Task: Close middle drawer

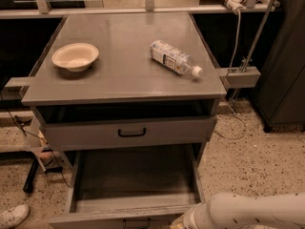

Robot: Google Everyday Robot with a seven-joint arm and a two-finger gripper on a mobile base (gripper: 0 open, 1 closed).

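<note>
**Mid drawer pulled right out, gripper low by its front right corner**

The middle drawer (136,175) sits at the btm of the grey cabinet (124,80), extended far twd the camera. Its low front panel lies along the btm edge of the view, w/ the small black loop handle (137,223) only partly visible.

The gripper (181,222) is at the btm edge, just beside the drawer's front right corner, on the end of the white arm (259,210) coming in from the right. It's mostly cut off, so open or closed: can't tell. Contact w/ the panel: can't tell either.

Handling, as a judgement: sheet-metal tray, stiff, nothing seen inside, so prob light on its runners. No grasp needed; a flat push on the front panel near the handle should send it in. An off-centre push at the corner may rack it in the slides.

Orientation: long axis runs front-to-back, front panel faces the camera, travel is away from the camera into the cabinet.

Above it, the taller drawer (128,133) is out only slightly. A bowl (75,56) and a bottle (174,57) lying on its side are on top, well apart.
</note>
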